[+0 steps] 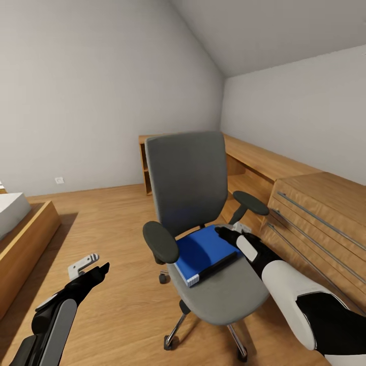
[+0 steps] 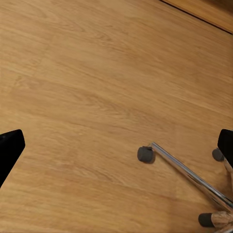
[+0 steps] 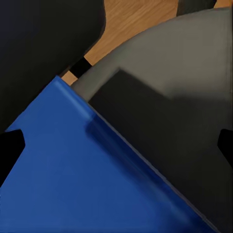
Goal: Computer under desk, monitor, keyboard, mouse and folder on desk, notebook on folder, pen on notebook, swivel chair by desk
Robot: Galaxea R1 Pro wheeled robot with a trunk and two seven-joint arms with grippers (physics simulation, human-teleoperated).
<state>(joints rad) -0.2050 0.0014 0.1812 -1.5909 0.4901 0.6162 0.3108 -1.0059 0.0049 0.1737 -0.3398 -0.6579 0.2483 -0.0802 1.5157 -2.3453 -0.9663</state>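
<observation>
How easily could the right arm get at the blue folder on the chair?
Probably easily: the right gripper hovers open over the folder's far edge, and nothing lies between them on the chair seat.

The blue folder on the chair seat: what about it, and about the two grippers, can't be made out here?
- Folder, head view: its far corner is covered by the right gripper, so contact is unclear.
- Folder, right wrist view: cut off by the picture's edges.
- Right gripper, right wrist view: fingertips barely enter at the sides.
- Left gripper, left wrist view: only the fingertips show at the sides.
- Swivel chair, head view: the seat hides part of its base.
</observation>
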